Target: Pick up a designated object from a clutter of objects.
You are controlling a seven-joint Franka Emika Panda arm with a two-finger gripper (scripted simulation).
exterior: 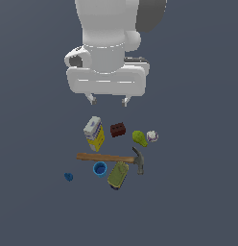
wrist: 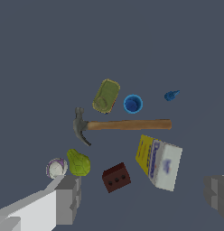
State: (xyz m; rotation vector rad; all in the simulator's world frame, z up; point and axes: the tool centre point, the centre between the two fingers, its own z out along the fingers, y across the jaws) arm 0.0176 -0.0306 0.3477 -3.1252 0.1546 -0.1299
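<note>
Spread wide and empty, the gripper (exterior: 109, 100) is held high above the clutter. Below it the hammer (exterior: 111, 158) is seen, then the blue cup (exterior: 100, 168). Set apart toward the exterior view's left, the designated object (exterior: 68, 177) is judged light, rigid, and best pinched across its lumpy middle.

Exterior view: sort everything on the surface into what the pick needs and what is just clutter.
Needed for the pick:
- tiny dark-blue piece, lying apart from the rest
- hand, open, above the clutter

Just lying about:
- hammer
- yellow-white box
- brown brick
- green pear
- whitish lump
- olive tin
- blue cup
</note>
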